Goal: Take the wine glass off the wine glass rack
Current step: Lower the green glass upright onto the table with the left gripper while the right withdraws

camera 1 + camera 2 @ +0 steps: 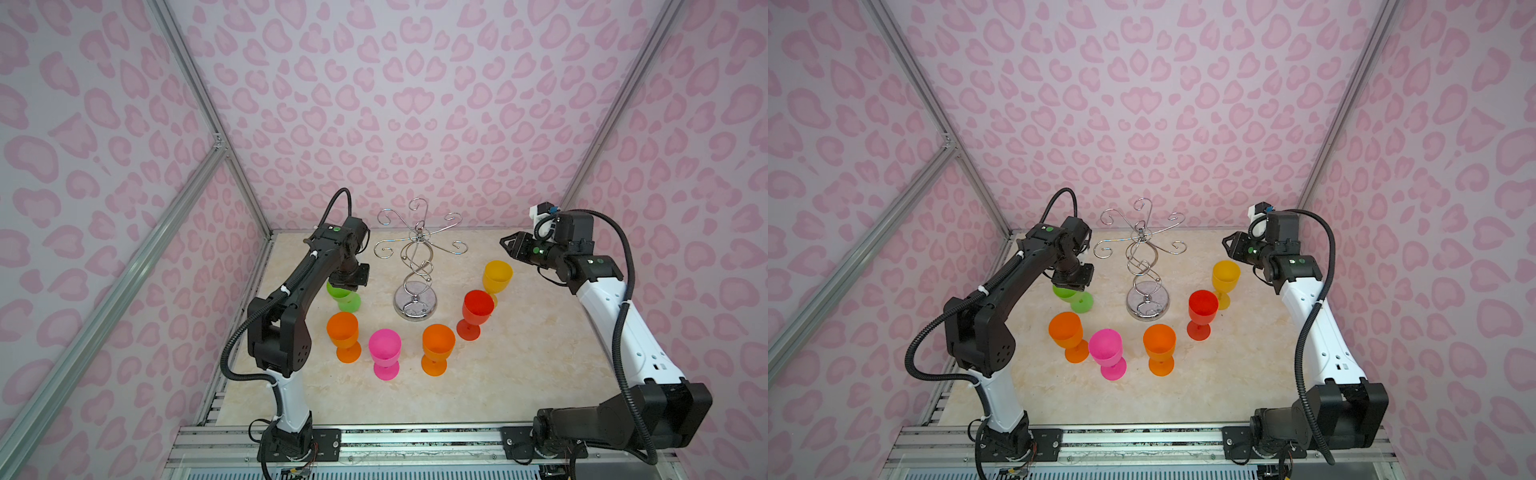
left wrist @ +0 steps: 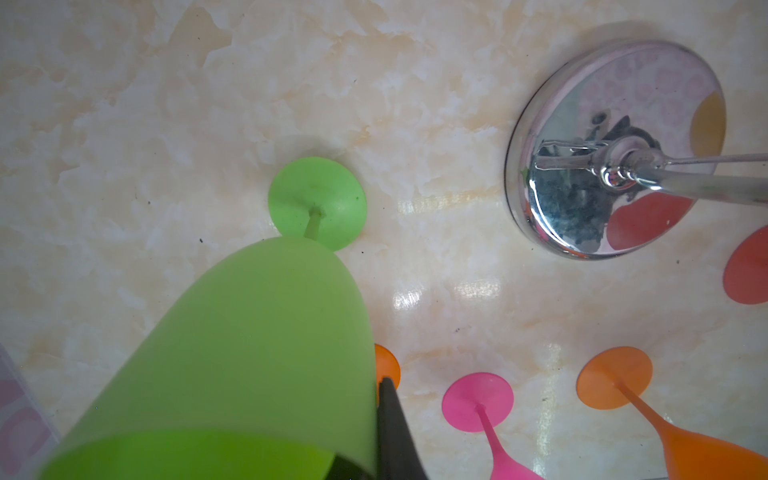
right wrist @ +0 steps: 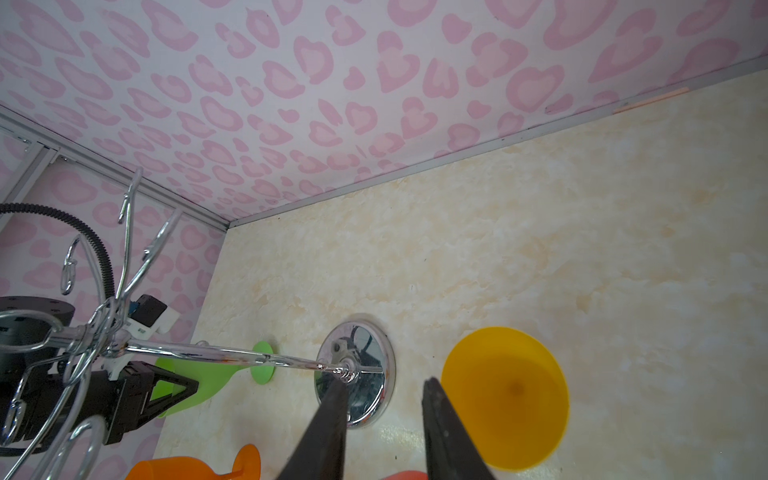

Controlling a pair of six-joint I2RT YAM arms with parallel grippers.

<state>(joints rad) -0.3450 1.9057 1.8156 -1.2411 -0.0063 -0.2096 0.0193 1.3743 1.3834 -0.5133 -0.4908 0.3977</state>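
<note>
The chrome wine glass rack (image 1: pixel 417 266) (image 1: pixel 1144 266) stands at the middle back of the table with all its curled hooks bare. Its mirrored base (image 2: pixel 615 149) and stem (image 3: pixel 232 353) show in both wrist views. My left gripper (image 1: pixel 347 286) (image 2: pixel 375 392) is shut on the rim of a green wine glass (image 1: pixel 348 301) (image 1: pixel 1080 301) (image 2: pixel 257 353) (image 3: pixel 195 378). One finger (image 2: pixel 392 424) lies outside the bowl. The glass's foot is at or just above the table, left of the rack. My right gripper (image 1: pixel 505 241) (image 1: pixel 1227 241) (image 3: pixel 384 380) hangs open and empty, up to the right of the rack.
Standing upright on the marble table (image 1: pixel 519 365) around the rack's front are an orange glass (image 1: pixel 343 332), a pink glass (image 1: pixel 384 349), another orange glass (image 1: pixel 437 345), a red glass (image 1: pixel 476 309) and a yellow glass (image 1: pixel 496 276). Pink-patterned walls close in the back and sides.
</note>
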